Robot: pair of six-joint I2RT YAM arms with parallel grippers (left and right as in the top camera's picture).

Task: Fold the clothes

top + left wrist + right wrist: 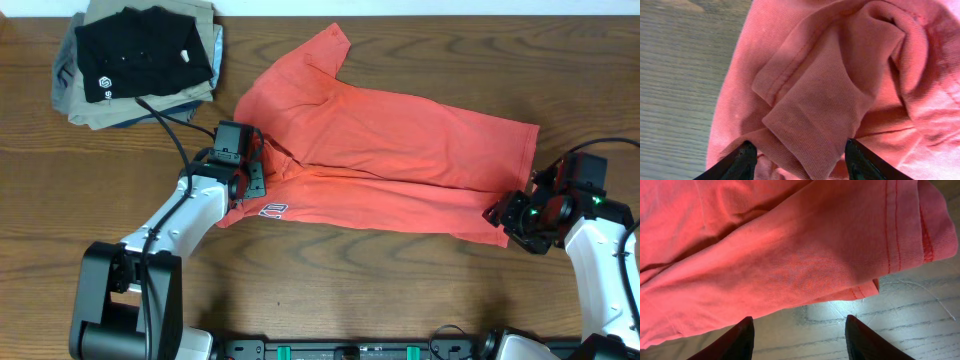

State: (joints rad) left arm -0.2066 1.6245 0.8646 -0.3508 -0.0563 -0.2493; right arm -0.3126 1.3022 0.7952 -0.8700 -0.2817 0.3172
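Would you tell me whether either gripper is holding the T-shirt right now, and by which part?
Neither holds the T-shirt: the left gripper stands open over a bunched fold, the right gripper open beside the hem.

Nothing here can be read as a word. A scrap of white block lettering shows on the coral-red T-shirt, mostly folded under. The black folded shirt bears a small white logo.
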